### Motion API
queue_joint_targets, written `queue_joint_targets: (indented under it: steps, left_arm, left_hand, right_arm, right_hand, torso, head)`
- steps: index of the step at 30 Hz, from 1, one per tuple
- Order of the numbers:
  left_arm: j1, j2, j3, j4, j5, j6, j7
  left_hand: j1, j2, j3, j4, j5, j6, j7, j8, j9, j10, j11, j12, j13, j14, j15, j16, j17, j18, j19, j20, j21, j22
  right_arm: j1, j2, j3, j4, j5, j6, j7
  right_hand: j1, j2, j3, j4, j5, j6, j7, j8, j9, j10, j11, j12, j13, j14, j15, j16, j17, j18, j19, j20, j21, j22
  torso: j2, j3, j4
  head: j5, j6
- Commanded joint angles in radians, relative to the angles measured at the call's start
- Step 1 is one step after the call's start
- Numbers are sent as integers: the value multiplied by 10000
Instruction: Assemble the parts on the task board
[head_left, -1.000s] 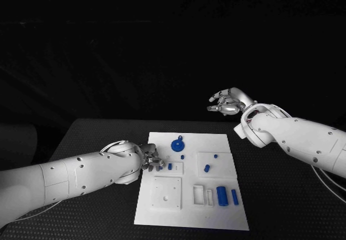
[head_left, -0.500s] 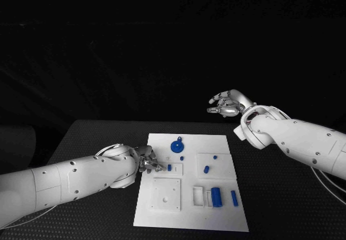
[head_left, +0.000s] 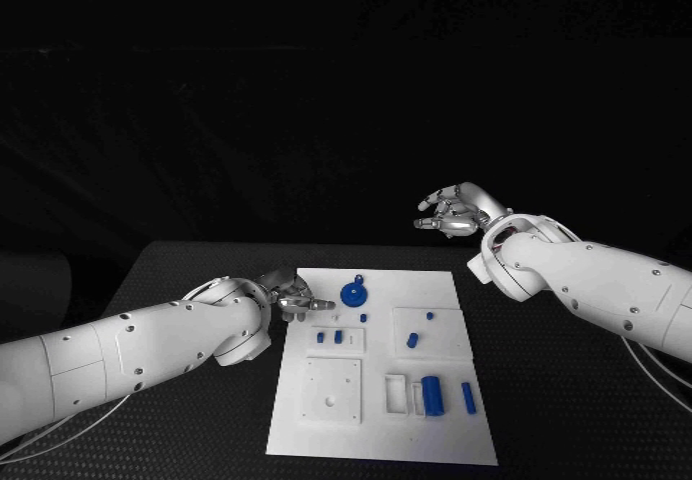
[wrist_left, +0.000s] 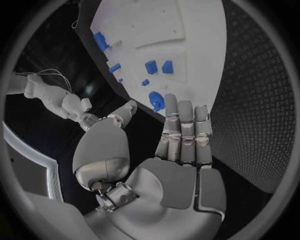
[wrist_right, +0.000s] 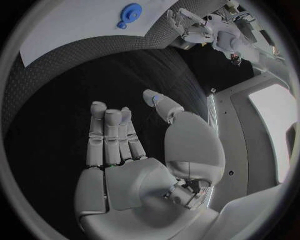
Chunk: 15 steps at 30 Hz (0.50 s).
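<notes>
L robot hand (head_left: 289, 297) is released, fingers straight, holding nothing, at the white board (head_left: 382, 430) edge, near the blue round part (head_left: 355, 293). R robot hand (head_left: 453, 211) is released too, raised well apart from the board, above the black surface (head_left: 577, 400).

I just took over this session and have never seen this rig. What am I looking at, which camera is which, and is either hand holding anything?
A two-armed robot works at a black table. The wide picture comes from its head camera; the two round ones come from cameras at each wrist. The white task board carries small blue parts, including a round blue disc near its far end. The left hand hovers at the board's left edge, fingers apart, holding nothing. The right hand is raised beyond the table, also holding nothing.
</notes>
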Motion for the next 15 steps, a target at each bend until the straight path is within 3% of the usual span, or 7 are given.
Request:
queue_joint_targets:
  steps: [1, 2, 3, 5, 9, 15]
  left_arm:
    - [1, 62, 6, 0, 172, -1176, 1736]
    - [0, 120, 6, -22, 105, -1179, 2151]
    - [-1, 203, 6, -54, -49, -1191, 2560]
    - [-3, 327, 5, -128, -408, -1116, 2966]
    - [-6, 674, -2, -387, -1167, -894, 3566]
    - [-29, 1198, -14, -824, -2758, -836, 3851]
  left_hand:
    - [810, 301, 28, -344, 308, -100, 80, 139, -5, -255, 106, -326, -224, -258, 207, -245, -138, -176, -242, -743, -225, -26]
    - [1073, 408, -6, -528, 518, -120, 88, 171, -16, -314, 157, -392, -271, -330, 268, -292, -163, -196, -312, -681, -270, -17]
    - [2147, 893, -16, -1436, 1246, -155, 176, 230, -72, -613, 263, -673, -465, -596, 458, -455, -243, -242, -548, -497, -401, 22]
    - [3212, 1126, 402, -2231, 1241, -9, 186, 205, -209, -903, 393, -1098, -777, -729, 597, -645, -343, -232, -657, -359, -546, 13]
    - [3715, 1205, 609, -2951, 1246, 209, 200, -86, -535, -830, 641, -2139, -1522, -652, 690, -724, -395, -220, -608, -248, -634, 77]
    - [3943, 1214, 644, -3304, 765, 530, 173, -462, -821, -571, 857, -3695, -2401, -493, 773, -696, -385, -128, -426, -185, -720, 195]
  right_arm:
    - [-21, -3, 3, -12, -47, 108, 79]
    - [-32, -9, 3, -21, -47, 108, 81]
    - [-48, -9, 3, -24, -47, 113, 84]
    - [-63, 2, 3, -35, -47, 120, 93]
    - [-76, 26, 3, -54, -47, 124, 107]
    - [-80, 65, 3, -61, -49, 119, 137]
  right_hand:
    - [-67, -6, -43, -8, 63, -15, 50, -53, -13, -74, -23, 67, -11, -96, 8, 42, -11, 149, -62, 9, -41, 199]
    - [-67, -5, -42, -8, 64, -16, 50, -53, -13, -74, -22, 67, -11, -96, 8, 42, -11, 149, -62, 9, -41, 199]
    - [-66, -2, -41, -7, 65, -16, 50, -53, -14, -75, -22, 68, -12, -97, 8, 42, -11, 149, -62, 9, -41, 199]
    - [-65, -1, -41, -7, 65, -16, 50, -53, -14, -75, -22, 69, -13, -97, 9, 43, -12, 149, -62, 9, -41, 199]
    - [-62, 3, -39, -7, 67, -16, 50, -52, -14, -76, -22, 71, -15, -97, 9, 44, -13, 149, -61, 9, -41, 199]
    - [-51, 14, -32, -10, 72, -14, 50, -50, -15, -77, -22, 76, -20, -97, 9, 46, -15, 149, -61, 8, -41, 199]
  torso:
    - [7, 11, -12]
    - [8, 9, -7]
    - [11, 4, -3]
    - [19, -2, -4]
    - [11, 2, -17]
    - [16, -2, -26]
  head:
    - [-29, 29]
    - [-56, 48]
    - [-75, 60]
    - [-91, 80]
    - [-94, 93]
    - [-133, 125]
